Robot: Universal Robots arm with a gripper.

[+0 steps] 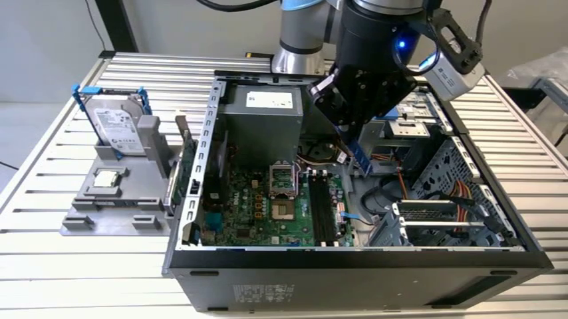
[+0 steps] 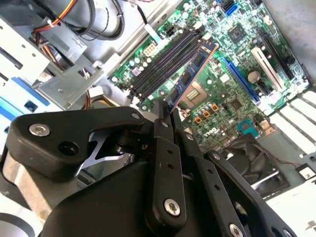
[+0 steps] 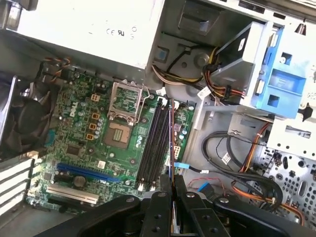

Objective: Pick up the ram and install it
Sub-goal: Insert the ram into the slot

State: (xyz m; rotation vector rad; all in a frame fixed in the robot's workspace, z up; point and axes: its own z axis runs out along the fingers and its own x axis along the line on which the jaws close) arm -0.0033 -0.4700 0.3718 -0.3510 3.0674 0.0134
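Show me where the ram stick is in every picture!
Exterior view: the ram hangs under the gripper, above the motherboard.
Second wrist view: it pokes out of the gripper, slanting across the motherboard.
First wrist view: edge-on, a thin line alongside the memory slots.
Shared landmark: the black memory slots.

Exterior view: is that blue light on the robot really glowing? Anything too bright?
Exterior view: yes, a blue light glows on the arm. First wrist view: the pale metal box is washed out white. Second wrist view: the gripper holding the ram looks dark.
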